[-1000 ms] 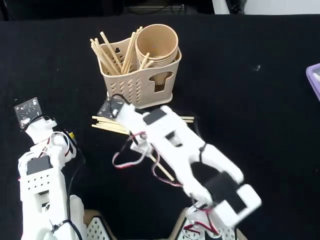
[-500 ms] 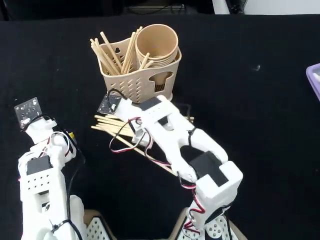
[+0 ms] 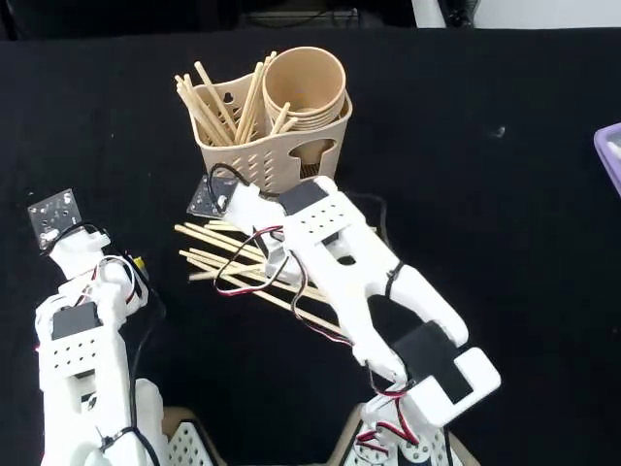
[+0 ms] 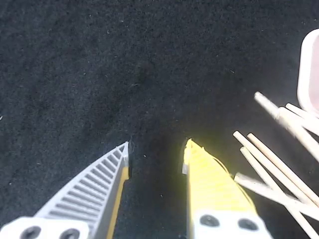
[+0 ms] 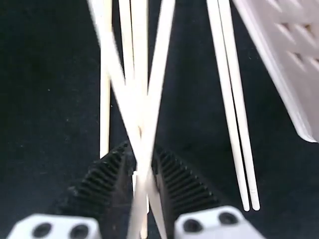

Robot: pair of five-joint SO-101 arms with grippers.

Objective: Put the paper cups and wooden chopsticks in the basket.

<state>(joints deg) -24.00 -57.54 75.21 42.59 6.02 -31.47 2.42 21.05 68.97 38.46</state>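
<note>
A beige basket (image 3: 277, 155) stands at the back with stacked paper cups (image 3: 304, 83) and several wooden chopsticks (image 3: 209, 107) upright inside. More loose chopsticks (image 3: 218, 254) lie fanned on the black table in front of it. My right gripper (image 3: 275, 260) is down over that pile. In the right wrist view it (image 5: 143, 159) is shut on a few crossed chopsticks (image 5: 137, 94), while a separate pair (image 5: 234, 114) lies beside the basket wall (image 5: 284, 59). My left gripper (image 4: 157, 149) hangs open over bare cloth to the left of the pile's ends (image 4: 279, 169). The left arm (image 3: 82, 262) stays at the front left.
A purple container edge (image 3: 609, 155) shows at the far right. The basket corner (image 4: 311, 74) sits beyond the left gripper. Arm bases and cables crowd the front edge; the black table is open to the right and far left.
The right gripper has closed over the loose chopsticks. The pile has spread apart and slid toward the front. The left arm has not moved.
</note>
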